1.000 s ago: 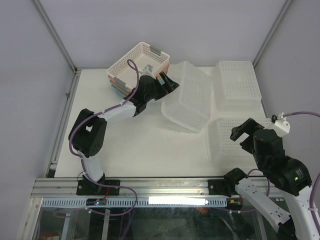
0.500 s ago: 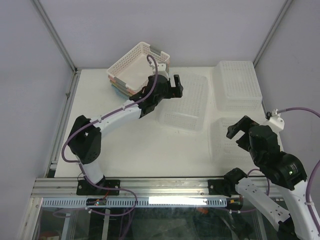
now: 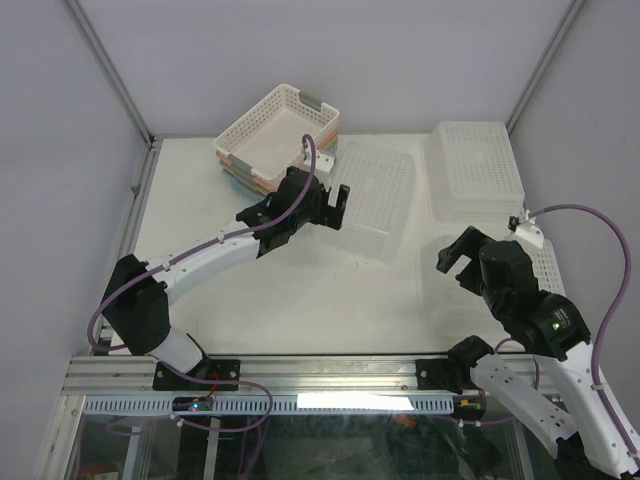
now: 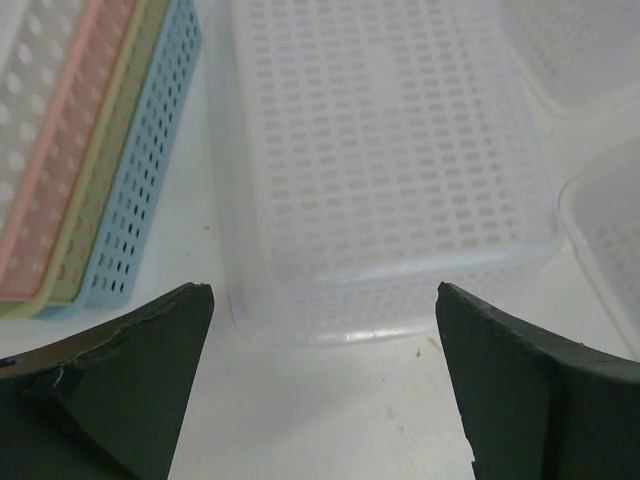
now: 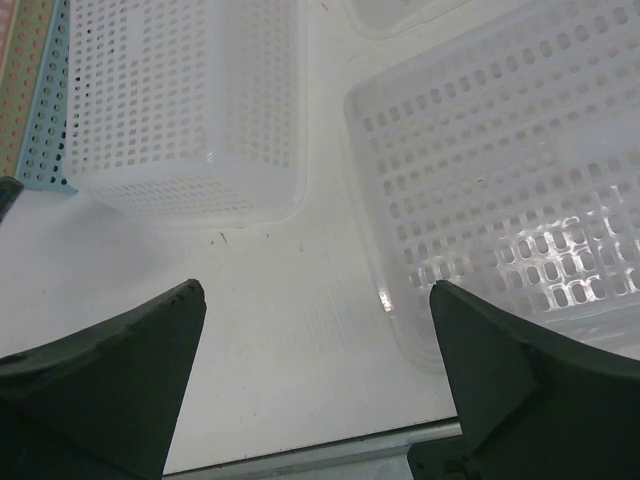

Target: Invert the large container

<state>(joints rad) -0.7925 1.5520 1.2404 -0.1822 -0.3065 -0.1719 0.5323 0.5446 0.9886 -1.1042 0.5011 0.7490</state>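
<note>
The large translucent white perforated container [image 3: 372, 198] lies flat on the table, bottom up, at the back centre. It also shows in the left wrist view [image 4: 390, 160] and in the right wrist view [image 5: 190, 100]. My left gripper [image 3: 322, 203] is open and empty, just off the container's left near edge and not touching it; in its wrist view [image 4: 322, 300] the jaws stand wide apart in front of the container's short wall. My right gripper [image 3: 452, 262] is open and empty to the right, over the edge of another translucent container.
A stack of pink, yellow and blue baskets [image 3: 275, 135] stands at the back left, close beside the container [image 4: 90, 150]. Two more translucent perforated containers lie on the right: one at the back [image 3: 475, 170], one under my right arm [image 5: 500, 200]. The table's near edge rail [image 5: 330, 455] is close.
The container, tilted up on the left gripper a second ago, has dropped flat, bottom up. The left gripper has let go and pulled back towards me. The right arm has shifted a little left.
</note>
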